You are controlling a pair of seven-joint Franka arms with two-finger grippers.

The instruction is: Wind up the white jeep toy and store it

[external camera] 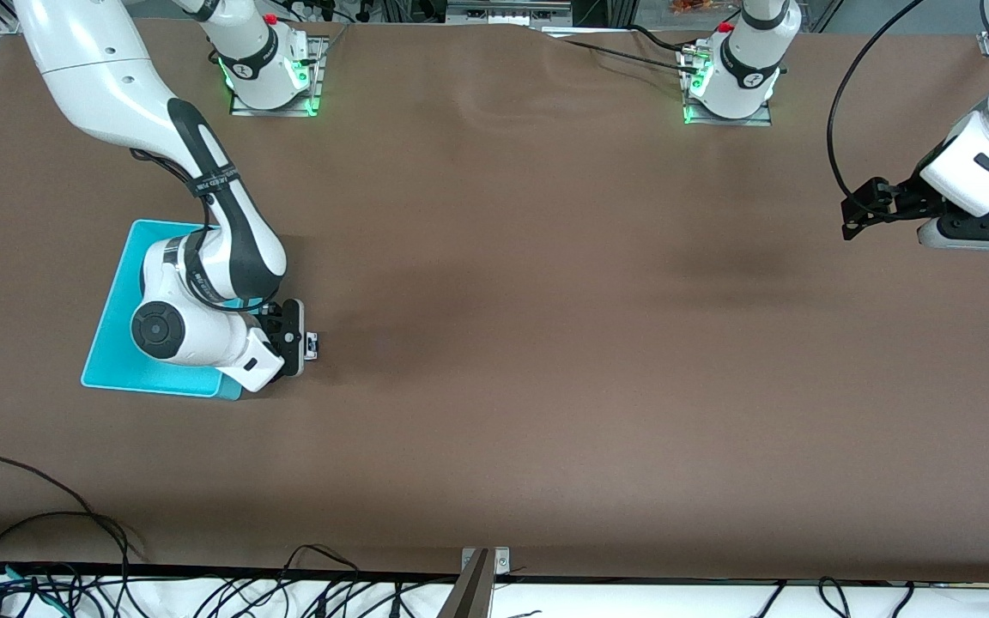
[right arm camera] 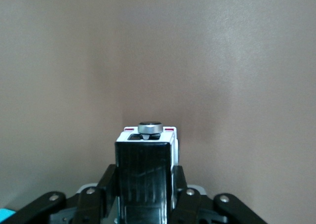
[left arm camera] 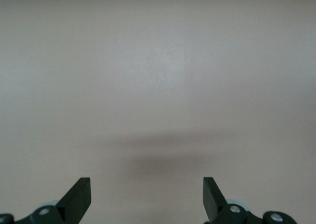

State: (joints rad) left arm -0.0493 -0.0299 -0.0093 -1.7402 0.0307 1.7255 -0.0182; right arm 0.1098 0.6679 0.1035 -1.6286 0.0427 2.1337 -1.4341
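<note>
Right claw (external camera: 310, 345) is sitting low at the worktop (external camera: 546, 360), just beside the turquoise bin (external camera: 112, 352), toward the right arm's end. Its jaws are clamping the white jeep toy (right arm camera: 148, 145); in the right wrist view the black roof panel fills the gap between the fingers (right arm camera: 111, 177), with the white body and a grey round knob or spare wheel showing past it. Whether the wheels are touching the worktop cannot be told.

Left claw (left arm camera: 147, 197) is waiting, jaws wide and empty, hanging over bare worktop at the left arm's end.

Judging the step: winding the jeep. To do it well, keep the grip square on the body sides, press the wheels flat to the surface, drag straight along the car's length, no twisting. Then lift while clamped and carry it over the bin wall before releasing.

Risk: a tiny toy can slip or pivot in the jaws.

Writing: small white lettering on the right arm's black strap, not readable. Nothing legible on the jeep.
</note>
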